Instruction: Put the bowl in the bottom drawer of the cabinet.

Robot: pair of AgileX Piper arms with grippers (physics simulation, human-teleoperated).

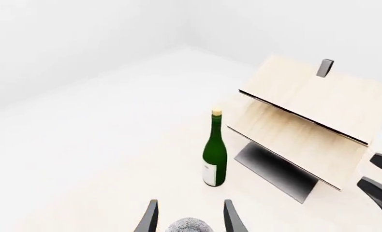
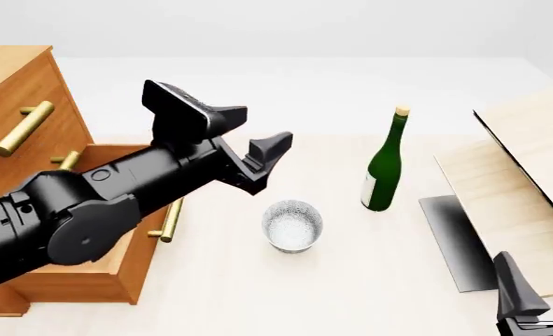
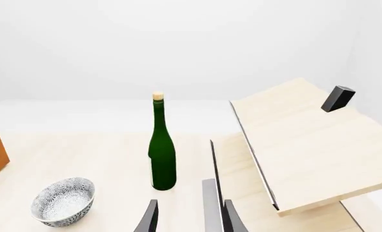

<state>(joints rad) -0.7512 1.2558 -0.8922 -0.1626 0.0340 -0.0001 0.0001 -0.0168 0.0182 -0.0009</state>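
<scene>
The speckled white bowl [image 2: 292, 225] stands upright on the table, right of the cabinet [image 2: 15, 84]. The bottom drawer [image 2: 89, 280] is pulled out, its brass handle facing the bowl. My left gripper [image 2: 262, 127] hangs open above and to the left of the bowl, holding nothing. In the left wrist view, the bowl's rim [image 1: 189, 225] shows at the frame's edge between the fingers [image 1: 149, 217]. My right gripper [image 2: 541, 271] is open at the near right, far from the bowl [image 3: 63, 200]. The left arm hides the drawer's inside.
A green wine bottle [image 2: 384, 164] stands upright to the right of the bowl. Pale wooden boards [image 2: 528, 175] slope over a dark plate [image 2: 454, 241] at the right. Two upper drawer fronts with brass handles [image 2: 17, 127] are closed.
</scene>
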